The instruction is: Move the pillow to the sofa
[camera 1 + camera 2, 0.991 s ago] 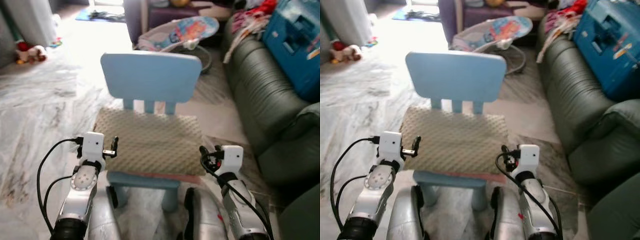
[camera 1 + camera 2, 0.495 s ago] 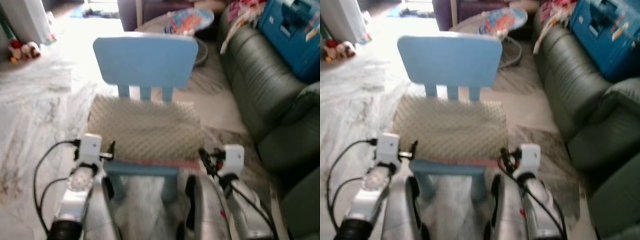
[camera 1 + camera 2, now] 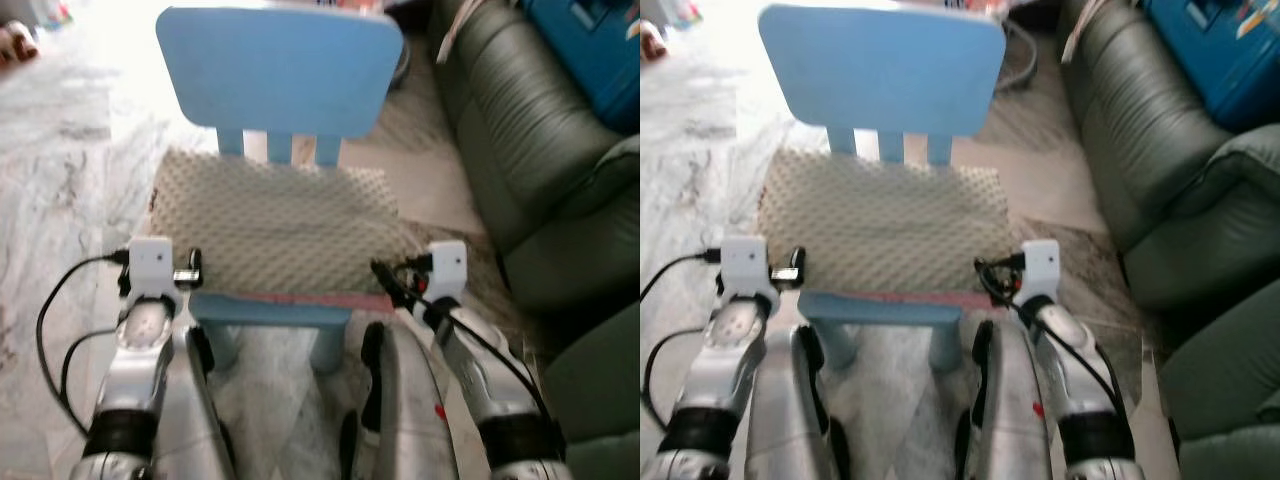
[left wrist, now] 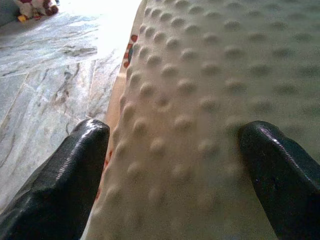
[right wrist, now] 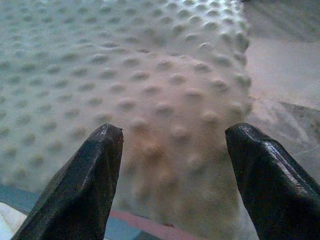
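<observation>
Two pincers stood at the front corners of the beige, dimpled fabric pillow [image 3: 275,225], which lay flat on the seat of the small light-blue plastic chair [image 3: 280,65], its front edge stopping a little short of the seat's front. Your left pincer [image 4: 175,170] was spread wide, and in its wrist view one black finger sat off the pillow's outer edge while the other rested against the dimpled top, so the corner lay between them but was not yet pinched. Your right pincer [image 5: 172,165] was also spread wide, its two fingertips [image 5: 107,137] hovering just before the opposite front corner; I could not tell whether they touched the fabric. From the head camera both wrists sat level with the chair seat, one at each side of the pillow.

I judged the step in hand to be the two-sided grasp, with the carry not yet begun. The dark green leather sofa [image 3: 520,150] stood just beside the chair on your right, with a blue plastic crate [image 3: 590,40] on its far cushion. Next you would need to push both pincers a little deeper over the corners and close them together. Then lift clear of the chair back and swing right toward the near, bare cushion. The soft pillow will likely sag between the two grips.
</observation>
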